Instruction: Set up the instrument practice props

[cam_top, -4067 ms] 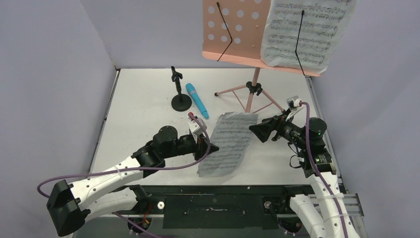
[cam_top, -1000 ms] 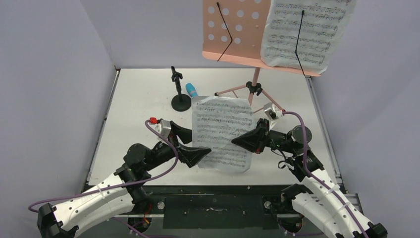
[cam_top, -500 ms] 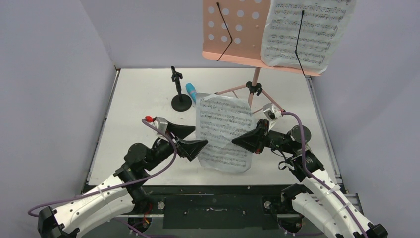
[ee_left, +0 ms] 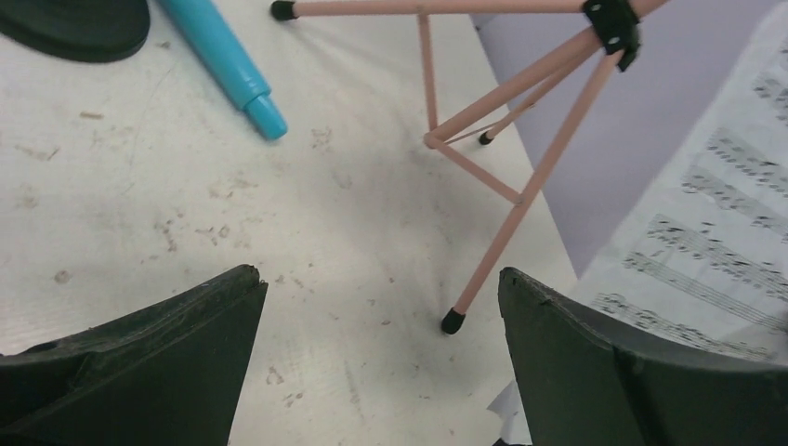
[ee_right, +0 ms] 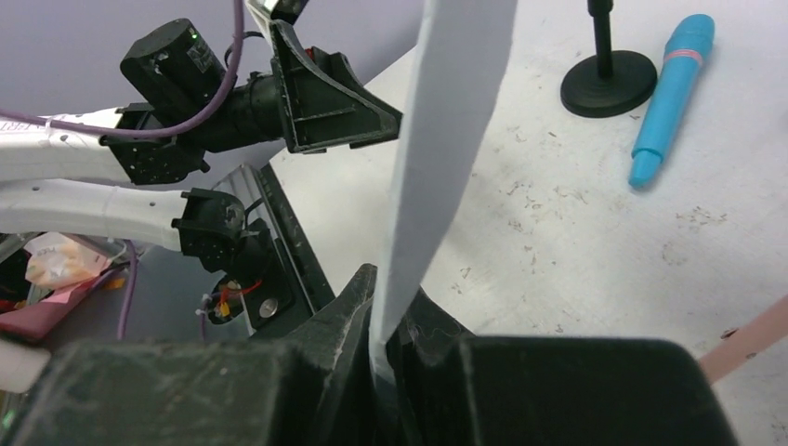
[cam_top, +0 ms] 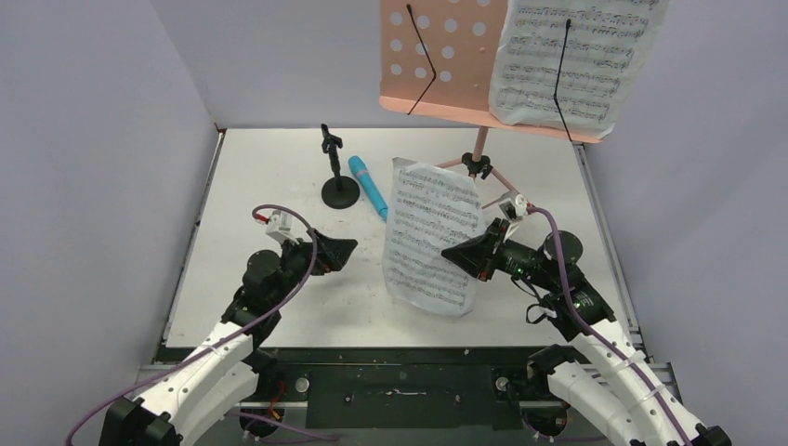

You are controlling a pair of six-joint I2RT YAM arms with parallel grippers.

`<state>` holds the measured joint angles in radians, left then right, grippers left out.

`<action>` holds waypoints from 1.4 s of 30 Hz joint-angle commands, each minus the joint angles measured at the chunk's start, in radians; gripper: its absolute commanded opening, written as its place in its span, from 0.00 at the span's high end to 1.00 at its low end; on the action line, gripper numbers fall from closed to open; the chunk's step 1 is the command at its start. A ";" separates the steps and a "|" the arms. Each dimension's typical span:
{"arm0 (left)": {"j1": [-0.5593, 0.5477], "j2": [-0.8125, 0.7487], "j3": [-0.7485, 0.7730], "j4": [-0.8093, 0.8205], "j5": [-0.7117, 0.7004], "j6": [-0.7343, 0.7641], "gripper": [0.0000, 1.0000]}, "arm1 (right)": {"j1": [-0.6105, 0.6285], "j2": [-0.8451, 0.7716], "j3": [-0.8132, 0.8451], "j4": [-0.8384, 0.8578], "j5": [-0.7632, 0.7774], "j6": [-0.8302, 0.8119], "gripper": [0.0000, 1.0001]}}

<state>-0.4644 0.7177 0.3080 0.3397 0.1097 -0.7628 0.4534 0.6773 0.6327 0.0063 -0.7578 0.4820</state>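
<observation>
**Mia:** Look from up top. Where is the paper?

**Ben:** The thin white sheet-music page (cam_top: pixel 433 237) hangs in the air over the middle of the pale grey worktop (cam_top: pixel 269 177). It is near the legs of the tall pink music stand with round holes (cam_top: pixel 441 56). The right fingers (cam_top: pixel 453 254) are pinched together on its right edge.

**Mia:** And the left fingers (cam_top: pixel 336 249)?

**Ben:** Wide apart, holding nothing. They are off to the left of the page and do not touch it. Another white page (cam_top: pixel 576 56) sits on the right side of the pink stand. The left side has no page.

**Mia:** How will the paper feel?

**Ben:** Very light and floppy, I think. It bends in the pinch. It could tear or crumple, so hold it by an edge and go gently. A second pinch on the other edge may keep it flat.

**Mia:** Now the left wrist view.

**Ben:** The two dark left fingers are far apart, with the worktop showing between them. You see the stand's thin pink legs and little black feet up close. The top view makes those tiny. The page peeks in at the right. The bright blue plastic microphone (ee_left: pixel 218 56) lies flat near the small black round-based mic stand (ee_left: pixel 74 23).

**Mia:** And the right wrist view?

**Ben:** Here the page shows from its side, like a thin white strip. It stands up out of the closed right fingers. Only this view shows how small a bit of paper is in the pinch. It cannot show the notes, but the top view can.
</observation>
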 commanded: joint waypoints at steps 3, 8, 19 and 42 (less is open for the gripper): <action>0.035 0.137 0.067 -0.156 0.016 0.002 0.03 | 0.007 -0.029 0.072 -0.043 0.078 -0.049 0.95; 0.040 0.261 0.201 -0.379 -0.073 0.072 0.04 | 0.007 -0.031 0.090 -0.048 0.086 -0.052 0.95; 0.043 0.303 0.289 -0.403 -0.150 0.097 0.04 | 0.009 0.005 0.238 -0.135 0.130 -0.136 0.95; 0.042 0.375 0.844 -0.290 0.204 0.193 0.00 | 0.008 0.071 0.561 -0.098 0.232 -0.267 0.95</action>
<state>-0.4255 1.0725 1.0271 -0.0044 0.2012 -0.5613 0.4534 0.7361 1.1149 -0.1493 -0.5537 0.2527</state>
